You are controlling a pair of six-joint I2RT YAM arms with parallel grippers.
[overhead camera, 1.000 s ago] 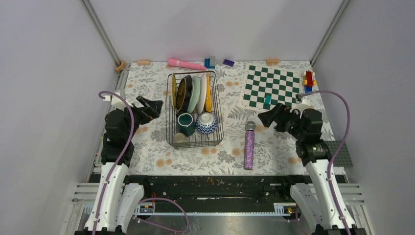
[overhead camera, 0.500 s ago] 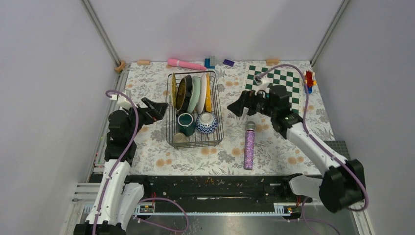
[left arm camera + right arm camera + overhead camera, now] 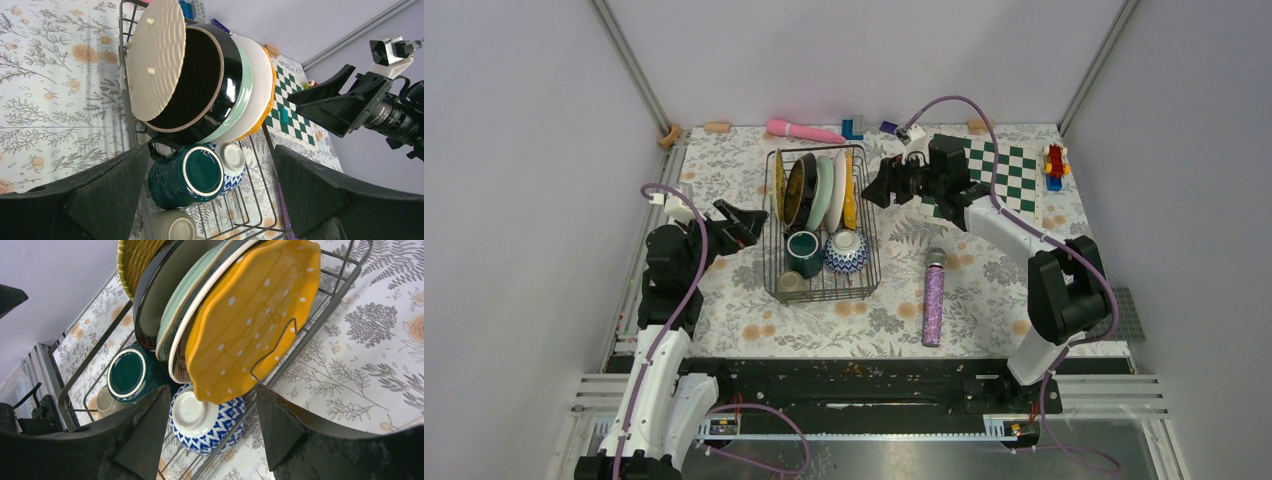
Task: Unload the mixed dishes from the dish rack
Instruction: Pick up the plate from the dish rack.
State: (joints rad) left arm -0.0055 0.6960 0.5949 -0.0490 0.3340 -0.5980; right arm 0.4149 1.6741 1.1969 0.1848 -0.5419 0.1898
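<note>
The dish rack [image 3: 770, 232], a black wire basket, holds the mixed dishes. Several plates [image 3: 824, 190] stand upright at its back, the yellow dotted plate [image 3: 250, 315] outermost on the right. In front lie a teal mug [image 3: 803, 250], a blue patterned bowl [image 3: 846, 250] and a small greyish cup [image 3: 792, 281]. My left gripper [image 3: 749, 228] hovers open just left of the rack, facing the mug [image 3: 192, 175]. My right gripper [image 3: 876, 188] is open beside the rack's right wall, with the yellow plate's lower edge and the bowl [image 3: 210, 422] just beyond its fingertips. Neither gripper holds anything.
A glittery purple cylinder [image 3: 934, 297] lies right of the rack. The green-white chessboard [image 3: 999, 180] sits under my right arm. A pink object [image 3: 804, 130], blue bricks [image 3: 852, 128] and a red-yellow toy [image 3: 1054, 160] line the back edge.
My right arm swung from the table's right side across the chessboard to the rack's right wall, its jaws narrowing a little. The left gripper edged slightly toward the rack.
</note>
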